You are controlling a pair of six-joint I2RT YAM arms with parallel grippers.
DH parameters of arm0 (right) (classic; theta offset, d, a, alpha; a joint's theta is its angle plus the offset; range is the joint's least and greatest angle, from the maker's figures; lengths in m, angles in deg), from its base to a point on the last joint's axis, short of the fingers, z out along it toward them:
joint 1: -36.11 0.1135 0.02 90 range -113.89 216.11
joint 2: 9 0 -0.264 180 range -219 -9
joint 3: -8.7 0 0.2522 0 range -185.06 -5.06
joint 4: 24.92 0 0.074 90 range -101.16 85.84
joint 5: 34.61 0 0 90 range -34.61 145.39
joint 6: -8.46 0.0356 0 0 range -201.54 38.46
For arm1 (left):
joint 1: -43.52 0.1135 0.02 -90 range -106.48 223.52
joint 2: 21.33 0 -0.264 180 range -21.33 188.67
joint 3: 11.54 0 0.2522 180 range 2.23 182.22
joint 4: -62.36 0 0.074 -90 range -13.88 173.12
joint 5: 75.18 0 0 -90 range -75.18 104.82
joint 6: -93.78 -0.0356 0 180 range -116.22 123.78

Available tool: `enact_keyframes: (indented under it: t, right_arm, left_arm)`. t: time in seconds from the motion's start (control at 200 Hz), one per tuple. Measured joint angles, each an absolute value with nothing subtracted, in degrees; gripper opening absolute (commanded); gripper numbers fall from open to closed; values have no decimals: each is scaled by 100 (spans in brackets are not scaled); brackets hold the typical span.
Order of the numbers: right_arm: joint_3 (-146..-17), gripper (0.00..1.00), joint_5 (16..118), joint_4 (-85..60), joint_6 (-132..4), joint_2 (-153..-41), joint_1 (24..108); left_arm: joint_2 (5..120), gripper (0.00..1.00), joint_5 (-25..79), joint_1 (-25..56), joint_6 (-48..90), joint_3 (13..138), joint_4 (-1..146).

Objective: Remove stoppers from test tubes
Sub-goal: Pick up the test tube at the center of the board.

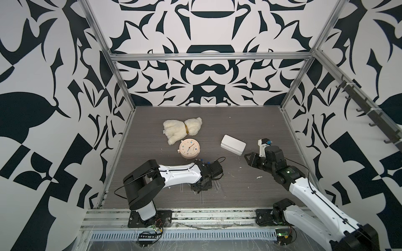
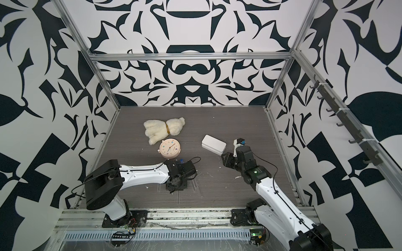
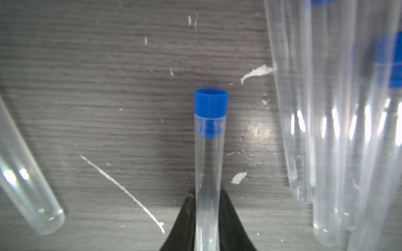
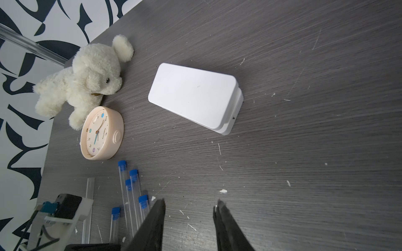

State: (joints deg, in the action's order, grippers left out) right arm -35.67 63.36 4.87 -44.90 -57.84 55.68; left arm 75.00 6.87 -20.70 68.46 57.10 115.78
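Observation:
My left gripper (image 3: 207, 195) is shut on a clear test tube (image 3: 207, 163), its black fingers pinching both sides. The bright blue stopper (image 3: 211, 104) sits in the tube's far end, pointing away from the jaws. Whether this tube rests on the table I cannot tell. More test tubes (image 3: 330, 152) lie bundled beside it, and another (image 3: 26, 184) lies on the opposite side. In the right wrist view, several stoppered tubes (image 4: 130, 195) lie near the clock. My right gripper (image 4: 189, 204) hovers open and empty over bare table, to the right of the left gripper (image 1: 201, 187) in both top views.
A cream plush dog (image 1: 181, 129), a pink round clock (image 1: 188, 148) and a white closed box (image 1: 233, 144) lie on the grey table beyond the arms. White debris flecks (image 3: 256, 72) are scattered on the surface. Patterned walls and metal frame rails enclose the table.

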Motion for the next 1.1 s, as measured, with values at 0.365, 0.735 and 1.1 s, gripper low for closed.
enact_keyframes:
  t: [0.365, 0.735, 1.1]
  right_arm:
    - [-3567, 39, 6334, 494, -4490, -5782, 5568]
    - [-3567, 39, 6338, 487, -4490, -5784, 5568]
    - [-3563, 39, 6448, 376, -4490, -5677, 5568]
  left_arm:
    - [7511, 23, 707, -2072, 6868, 5710, 11549]
    - [7502, 17, 696, -2077, 6868, 5710, 11580]
    - [7334, 18, 311, -1948, 6317, 5876, 11904]
